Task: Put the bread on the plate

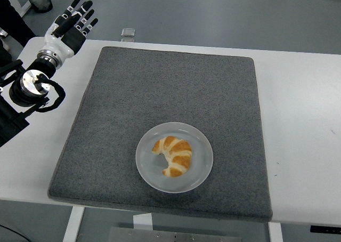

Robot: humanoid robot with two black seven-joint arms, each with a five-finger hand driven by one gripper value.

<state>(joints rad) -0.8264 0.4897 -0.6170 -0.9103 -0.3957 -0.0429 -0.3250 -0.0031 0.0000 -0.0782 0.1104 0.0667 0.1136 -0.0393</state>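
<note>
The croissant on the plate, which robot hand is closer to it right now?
Left. The left hand hangs open over the table's far left corner, well away from the croissant on the plate. The right hand is out of view.
</note>
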